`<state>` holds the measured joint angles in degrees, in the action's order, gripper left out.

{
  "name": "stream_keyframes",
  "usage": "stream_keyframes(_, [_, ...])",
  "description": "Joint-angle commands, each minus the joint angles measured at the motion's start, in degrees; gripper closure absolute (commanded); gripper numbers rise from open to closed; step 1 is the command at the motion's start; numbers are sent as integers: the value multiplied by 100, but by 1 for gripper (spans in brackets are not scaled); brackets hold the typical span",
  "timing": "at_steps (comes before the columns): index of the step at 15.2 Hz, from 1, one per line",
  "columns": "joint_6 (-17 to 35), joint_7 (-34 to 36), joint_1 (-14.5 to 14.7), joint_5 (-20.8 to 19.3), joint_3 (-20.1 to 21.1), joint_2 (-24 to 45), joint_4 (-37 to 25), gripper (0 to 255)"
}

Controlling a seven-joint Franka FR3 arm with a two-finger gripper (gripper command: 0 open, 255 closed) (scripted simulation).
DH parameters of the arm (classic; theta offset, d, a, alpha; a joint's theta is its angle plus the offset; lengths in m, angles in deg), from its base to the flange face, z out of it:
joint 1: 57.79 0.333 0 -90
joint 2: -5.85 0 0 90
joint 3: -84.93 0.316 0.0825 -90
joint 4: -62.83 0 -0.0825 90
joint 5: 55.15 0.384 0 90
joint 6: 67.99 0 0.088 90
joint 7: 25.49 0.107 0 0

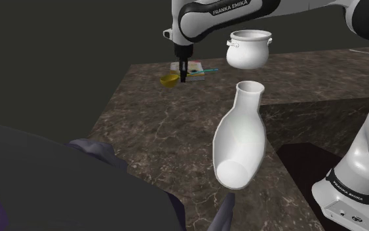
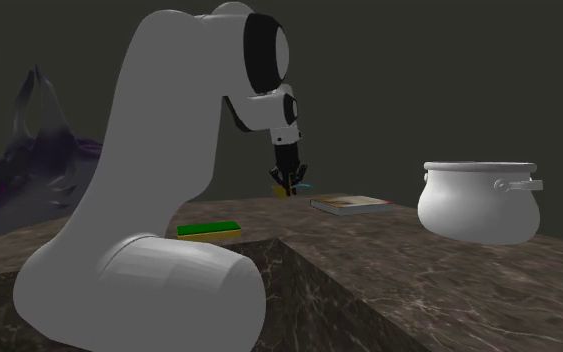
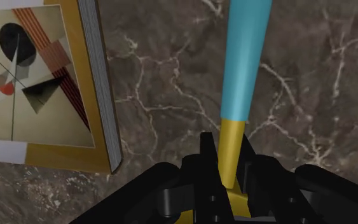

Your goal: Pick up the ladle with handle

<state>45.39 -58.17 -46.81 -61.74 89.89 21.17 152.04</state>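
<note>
The ladle (image 3: 244,63) has a yellow stem and a long light-blue handle. My gripper (image 3: 230,153) is shut on the yellow stem, which sits clasped between both black fingers (image 3: 206,159). In the shoulder view the gripper (image 1: 183,73) points straight down at the far edge of the dark marble counter (image 1: 156,125). There the ladle's yellow bowl (image 1: 169,79) sticks out toward that view's left. The second exterior view has the gripper (image 2: 289,178) just above the counter with the yellow ladle (image 2: 281,189) at its tips. I cannot tell whether the ladle touches the counter.
A book (image 3: 50,89) with a picture cover lies close beside the ladle. A white pot (image 1: 248,49) and a large white vase (image 1: 240,138) on its side occupy the counter nearer the stand. A green and yellow sponge (image 2: 209,230) lies behind the arm. A dark grey and purple horned creature figure fills the shoulder view's lower left.
</note>
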Motion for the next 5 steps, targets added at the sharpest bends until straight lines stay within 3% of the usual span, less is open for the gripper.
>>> stream_keyframes(1, [-146,-18,-1,8,1,-21,-122,255])
stream_keyframes(5, [-310,-32,2,14,3,-22,-287,255])
